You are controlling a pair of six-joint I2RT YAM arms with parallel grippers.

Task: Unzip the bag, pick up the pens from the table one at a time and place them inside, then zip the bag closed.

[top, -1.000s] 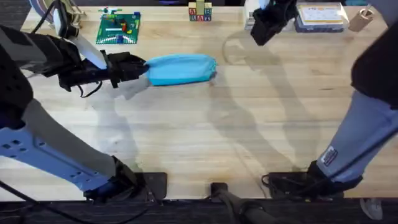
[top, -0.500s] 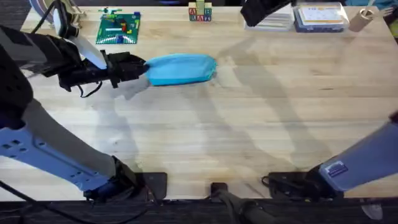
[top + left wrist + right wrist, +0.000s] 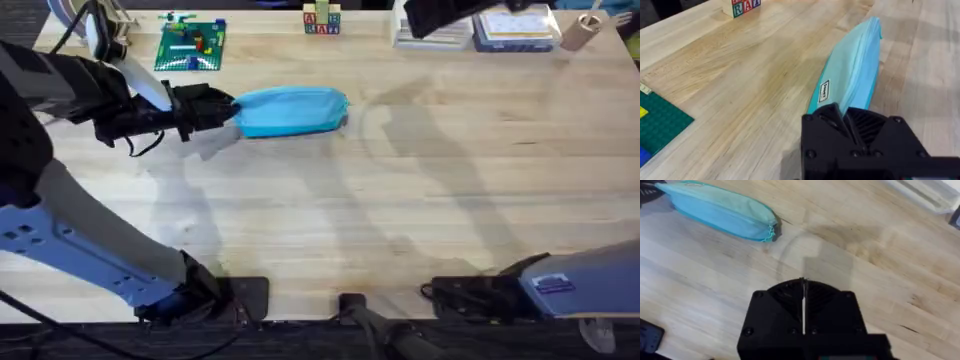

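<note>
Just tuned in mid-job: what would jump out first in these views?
The light blue bag lies left of centre on the far part of the table, with the left claw clamped on its left end. The right claw is raised near the table's far edge, fingers shut, well away from the bag.

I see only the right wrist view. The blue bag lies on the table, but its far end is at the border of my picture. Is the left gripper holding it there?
Observer: Yes. In the left wrist view the left gripper is shut on the end of the bag.
Operator: Where is my right gripper over the table?
Observer: In the overhead view the right gripper hangs at the far edge of the table, beside some flat boxes.
Operator: What lies beyond the bag?
Observer: A green brick plate and some letter blocks, both apart from the bag.
</note>
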